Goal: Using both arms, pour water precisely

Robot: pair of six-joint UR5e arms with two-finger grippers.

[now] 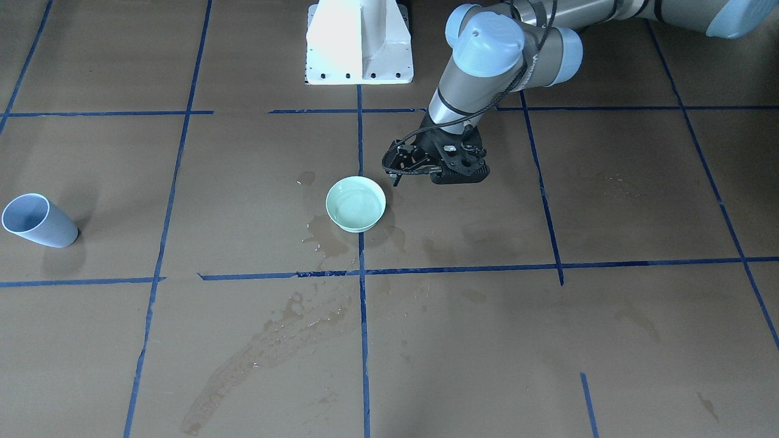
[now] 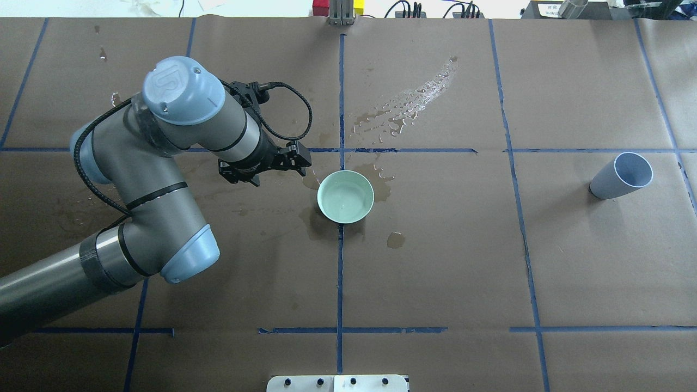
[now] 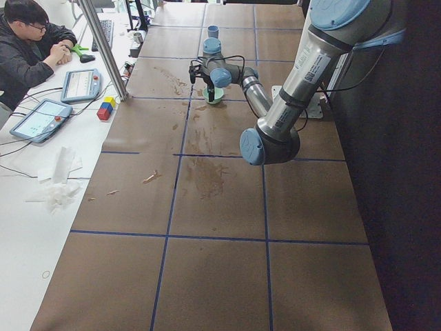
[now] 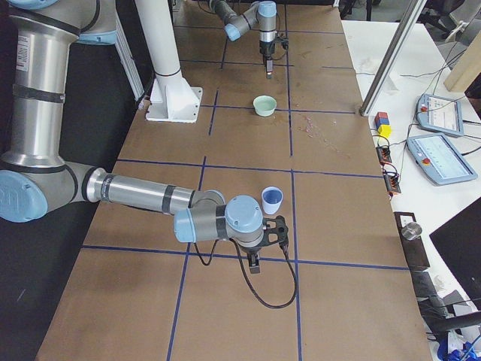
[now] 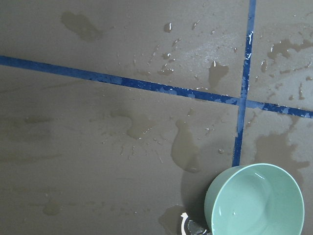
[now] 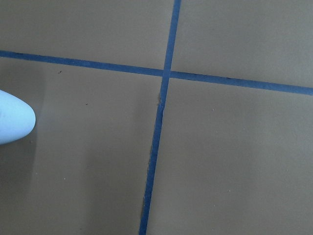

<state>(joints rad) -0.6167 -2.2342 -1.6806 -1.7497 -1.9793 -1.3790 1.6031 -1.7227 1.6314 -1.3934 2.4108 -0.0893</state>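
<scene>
left gripper (image 2: 297, 162) hovered just beside the mint-green bowl (image 2: 321, 206), carrying nothing visible; its jaws were wide open.
the water (image 5: 259, 205) lay as a shallow clear pool inside the bowl, with wet patches (image 2: 375, 185) on the brown paper around it. the pale blue cup (image 2: 621, 177) stood well apart from the bowl, apparently empty, the right gripper (image 4: 255, 263) near it, its jaws wide open. the pour looked finished; little beyond retreat seemed left.
</scene>
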